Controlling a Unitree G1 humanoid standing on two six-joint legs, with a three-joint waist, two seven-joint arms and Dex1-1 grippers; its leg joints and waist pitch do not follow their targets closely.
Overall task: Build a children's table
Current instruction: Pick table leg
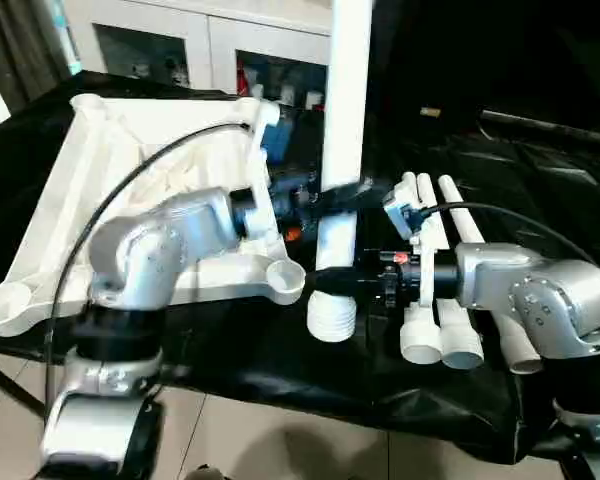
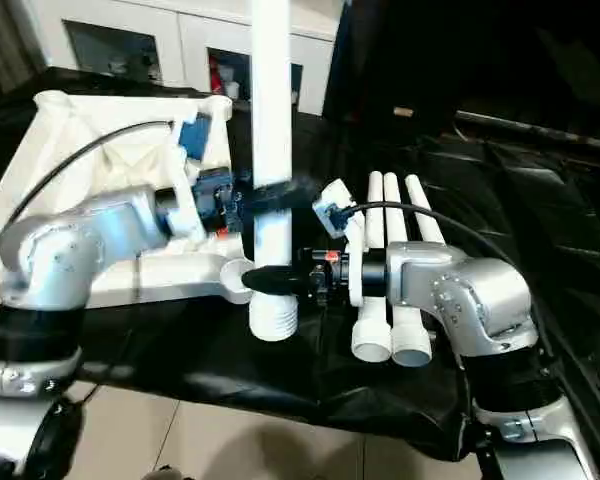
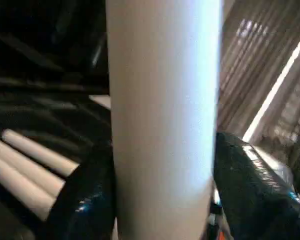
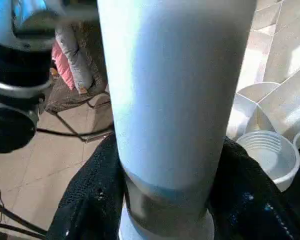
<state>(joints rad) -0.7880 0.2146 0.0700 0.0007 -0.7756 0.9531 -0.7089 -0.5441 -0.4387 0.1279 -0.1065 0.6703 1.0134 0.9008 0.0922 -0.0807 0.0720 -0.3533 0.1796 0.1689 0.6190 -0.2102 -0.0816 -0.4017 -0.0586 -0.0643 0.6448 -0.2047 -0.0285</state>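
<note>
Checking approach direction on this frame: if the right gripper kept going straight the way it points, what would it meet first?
The upright leg already stands between the right gripper's jaws, so it is met at once. Beyond it probably lies the table top's corner socket, though depth is unclear.

White table top (image 1: 100,190) and white legs (image 1: 455,290) lie on black cloth (image 1: 280,370).

Your silver forearms are reaching inward toward each other. Your right gripper (image 1: 332,281) is clamping the upright leg (image 1: 342,130) near its threaded end, while your left gripper (image 1: 342,196) is bracketing it higher up, fingers (image 3: 87,195) alongside.
</note>
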